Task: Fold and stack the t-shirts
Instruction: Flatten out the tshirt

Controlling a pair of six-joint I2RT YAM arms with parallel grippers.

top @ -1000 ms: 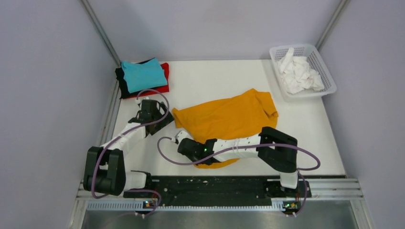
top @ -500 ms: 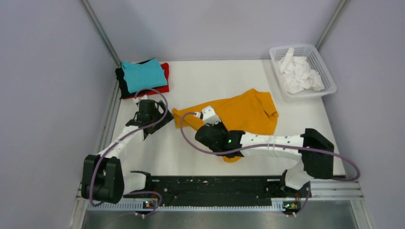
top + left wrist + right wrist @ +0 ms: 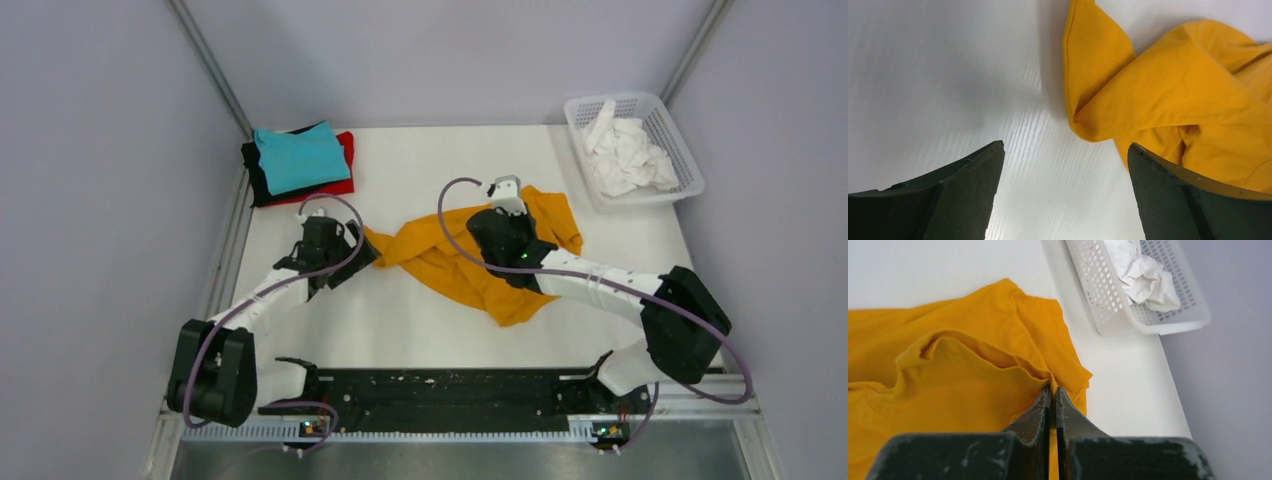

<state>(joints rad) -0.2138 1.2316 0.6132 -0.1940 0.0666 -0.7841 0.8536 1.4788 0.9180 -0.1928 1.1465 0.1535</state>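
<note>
Lying on the desk (image 3: 420,170): the mustard-orange t-shirt (image 3: 440,265) is sprawling crumpled and unfolded near the middle, between the two arms, with a narrow corner of cloth pointing toward the left arm.
Right end effector (image 3: 512,207): it is clenching on a raised fold of the mustard-orange t-shirt near the shirt's far right part. In the right wrist view the two jaws are pressing together with a ridge of orange fabric running right up to their tips.
Left end effector (image 3: 355,262): it is standing released, jaws spread wide, grasping nothing. It is hovering low over bare desk just beside the shirt's left corner. In the left wrist view that corner is lying ahead of the gap between the jaws, and whether either jaw is touching the cloth cannot be told.
Folded stack: the teal t-shirt (image 3: 300,158) is resting on top, with the black t-shirt (image 3: 255,178) and the red t-shirt (image 3: 346,165) showing beneath it, at the far left corner of the desk, well apart from the orange one.
Basket (image 3: 682,150): the white lattice tub is sitting at the far right corner, holding crumpled white cloth (image 3: 625,155), near the orange shirt's right edge but not touching it.
</note>
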